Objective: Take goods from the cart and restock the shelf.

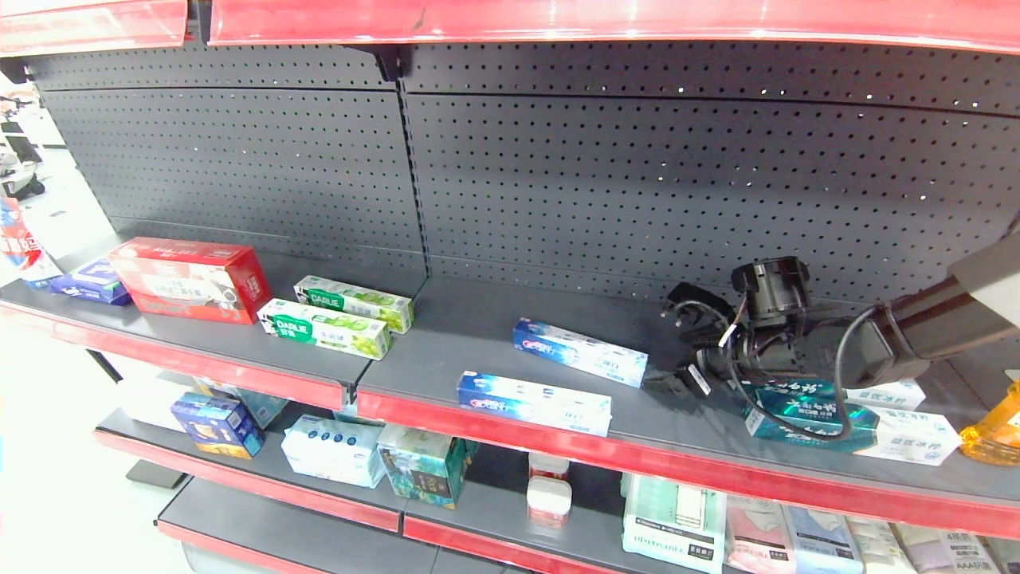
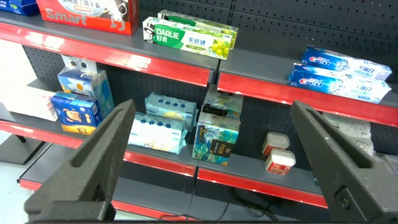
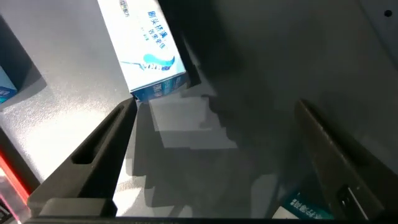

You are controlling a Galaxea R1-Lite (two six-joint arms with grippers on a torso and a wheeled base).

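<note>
The right gripper (image 1: 679, 341) hovers low over the shelf (image 1: 478, 327) near a toothpaste box (image 1: 580, 351), fingers wide apart and empty. The left gripper (image 2: 212, 109) gapes empty too.

I have my right arm's black tool (image 1: 676, 339) right of centre, fingers spread apart, low over the dark grey metal shelf (image 1: 478, 327) with its red front lip. Just left of the tool lie two blue-and-white toothpaste cartons (image 1: 580, 351), one behind the other. Farther left sit two green-and-white toothpaste cartons (image 1: 325, 328), then a large red cardboard box (image 1: 190, 279). Below the wrist, lower right, lie long teal-and-white cartons (image 1: 908, 437), with an orange translucent bottle (image 1: 996, 430) at the right edge.
</note>
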